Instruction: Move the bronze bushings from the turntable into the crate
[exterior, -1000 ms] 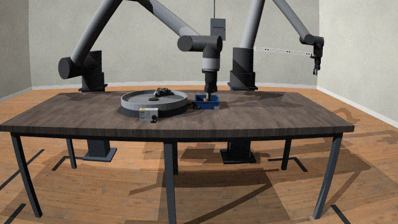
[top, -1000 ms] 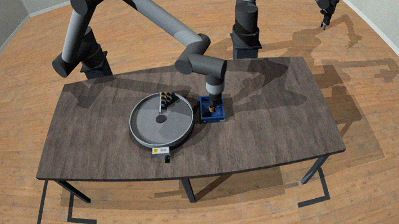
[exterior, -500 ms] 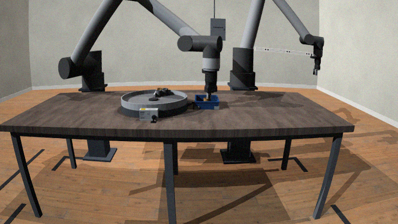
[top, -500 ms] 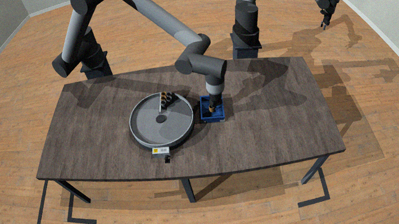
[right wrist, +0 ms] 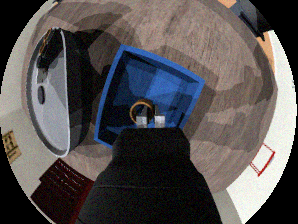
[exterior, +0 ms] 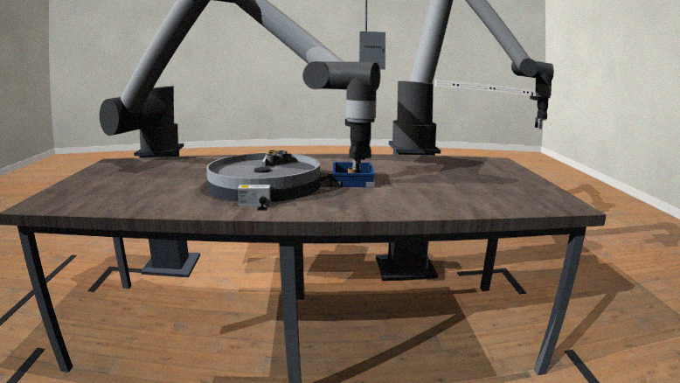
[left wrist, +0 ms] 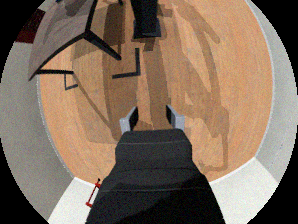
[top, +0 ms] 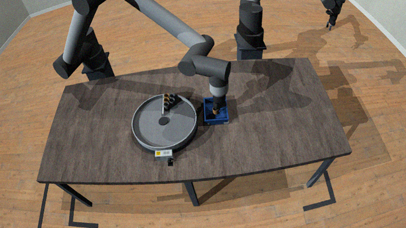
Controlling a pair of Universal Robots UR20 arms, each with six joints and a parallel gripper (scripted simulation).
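My right gripper [top: 217,108] [exterior: 357,165] [right wrist: 151,110] is shut on a bronze bushing [top: 215,111] [exterior: 350,170] [right wrist: 132,113], down inside the blue crate [top: 216,121] [exterior: 351,180] [right wrist: 155,82]. The crate looks level. Whether the bushing touches the crate floor is unclear. On the grey turntable [top: 149,133] [exterior: 223,182] [right wrist: 56,117], two bronze bushings [top: 166,95] [top: 166,100] and dark steel bushings [top: 166,104] [top: 171,100] stand clustered near the back, beside a thin upright bar. My left gripper [top: 329,25] [exterior: 537,123] [left wrist: 152,111] is open and empty, far from the table.
A labelled box [top: 163,154] [exterior: 253,195] and a small black device [top: 170,161] [exterior: 263,203] stand before the turntable's front rim. The turntable rim stands close beside the crate. A light corner guide [top: 226,122] [exterior: 370,184] shows at the crate's front.
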